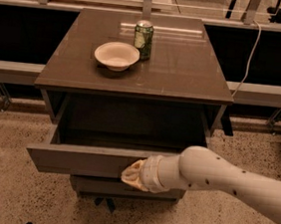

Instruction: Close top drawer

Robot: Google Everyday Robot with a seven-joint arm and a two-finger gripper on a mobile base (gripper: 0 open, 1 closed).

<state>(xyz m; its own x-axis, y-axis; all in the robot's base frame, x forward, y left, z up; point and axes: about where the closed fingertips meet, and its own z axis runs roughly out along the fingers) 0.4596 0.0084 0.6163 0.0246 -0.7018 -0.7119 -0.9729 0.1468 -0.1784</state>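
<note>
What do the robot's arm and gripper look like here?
The arm is a smooth, white, rounded tube dotted with small dark spots, ending in a ringed white wrist collar. The gripper, at the front of the top drawer, is cream-yellow and tapers to a tip. No cables show on the arm.

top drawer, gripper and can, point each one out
top drawer point(75, 159), camera view, on its flat front, left of middle
gripper point(130, 175), camera view, at its tip, by the drawer front
can point(143, 39), camera view, middle of its side
</note>
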